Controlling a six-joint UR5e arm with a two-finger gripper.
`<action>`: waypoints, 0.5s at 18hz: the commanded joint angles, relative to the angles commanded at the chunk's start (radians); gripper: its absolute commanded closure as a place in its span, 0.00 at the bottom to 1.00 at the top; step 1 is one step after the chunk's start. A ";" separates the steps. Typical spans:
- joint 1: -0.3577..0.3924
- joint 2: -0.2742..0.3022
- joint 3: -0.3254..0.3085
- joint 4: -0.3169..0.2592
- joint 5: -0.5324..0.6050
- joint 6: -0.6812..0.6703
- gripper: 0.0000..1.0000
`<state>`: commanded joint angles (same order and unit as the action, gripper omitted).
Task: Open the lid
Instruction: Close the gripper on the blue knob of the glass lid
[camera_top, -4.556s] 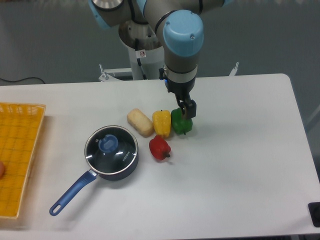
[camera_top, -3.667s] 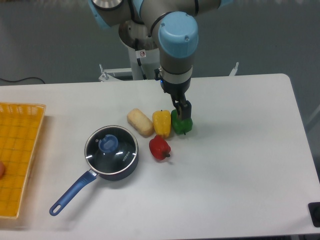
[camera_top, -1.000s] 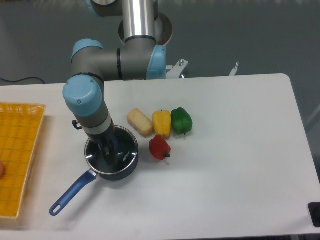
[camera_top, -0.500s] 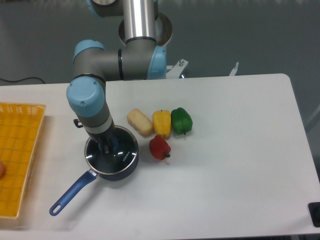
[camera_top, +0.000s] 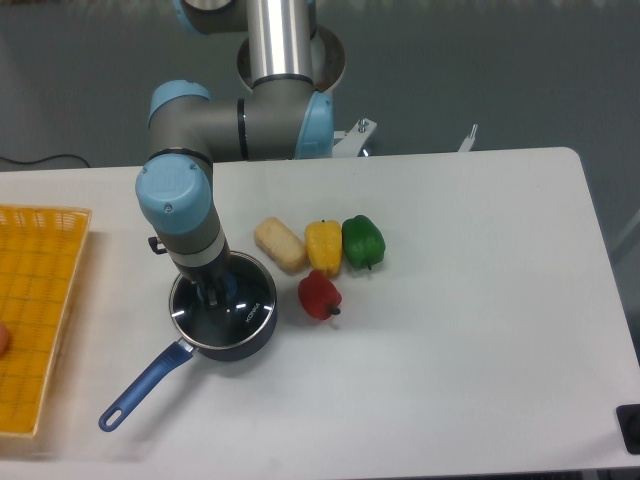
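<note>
Here, in the single fixed camera view, the lid (camera_top: 238, 312) sits on the dark blue saucepan (camera_top: 225, 320) toward the front-left part of the tabletop (camera_top: 470, 300), the pan's long handle (camera_top: 145, 385) pointing at the front-left corner. The gripper (camera_top: 217, 293) hangs straight down over the middle of the lid, right where the blue knob (camera_top: 224, 287) shows as a sliver of colour between the dark fingers. Whether the jaws are pinching that knob or merely straddling it cannot be told, since the wrist blocks the contact. As a judgement, glass with a thin metal rim would be rigid, moderately heavy for its size, slick on the dome and liable to chip or crack if dropped, so the knob is the sensible place to grip, lifting straight up to keep the rim from catching the pan. Most of the knob, the rear half of the lid and anything inside the pan are hidden. Beside the pan toward the table's middle lie a bread roll (camera_top: 280, 245), a yellow pepper (camera_top: 323, 246), a green pepper (camera_top: 362, 241) and a red pepper (camera_top: 320, 295). A yellow basket (camera_top: 40, 300) is cut off at the left edge.
</note>
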<state>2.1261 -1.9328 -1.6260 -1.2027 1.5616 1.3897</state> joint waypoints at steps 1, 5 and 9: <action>0.000 0.000 -0.006 0.000 0.000 0.011 0.00; -0.002 0.000 -0.035 0.047 0.002 0.020 0.00; -0.003 0.000 -0.037 0.049 0.002 0.020 0.00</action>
<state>2.1230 -1.9328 -1.6628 -1.1536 1.5631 1.4097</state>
